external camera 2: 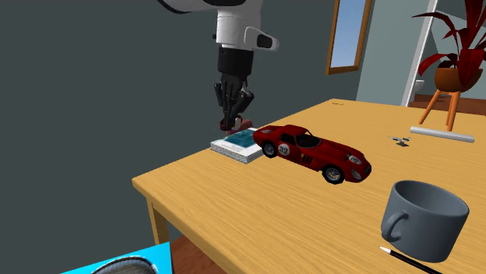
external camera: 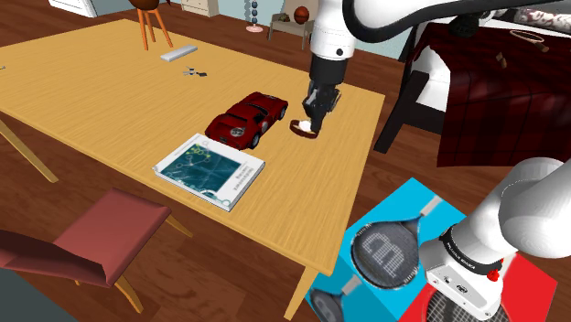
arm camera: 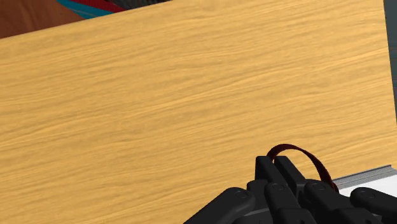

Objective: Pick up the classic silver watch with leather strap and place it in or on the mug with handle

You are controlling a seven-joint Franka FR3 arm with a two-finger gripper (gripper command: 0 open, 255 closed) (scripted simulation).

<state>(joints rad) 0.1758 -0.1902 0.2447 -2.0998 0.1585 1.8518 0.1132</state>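
Wooden table [external camera: 91, 101] | one watch [external camera: 302, 128] clamped in claw [external camera: 312, 120] | one mug [external camera 2: 424, 219] | one toy car [external camera: 245, 120] | one book [external camera: 209, 169]

table [external camera: 110, 91]: light wood | floor [external camera: 403, 178]: dark wood | chair [external camera: 101, 238]: red, beside table | bed [external camera: 503, 101]: dark red cover | wall [external camera 2: 93, 78]: grey

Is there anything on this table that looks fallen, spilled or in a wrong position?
Nothing stands out. The mug stands upright, the toy car is on its wheels, the book lies flat, and the hand clasps the watch.
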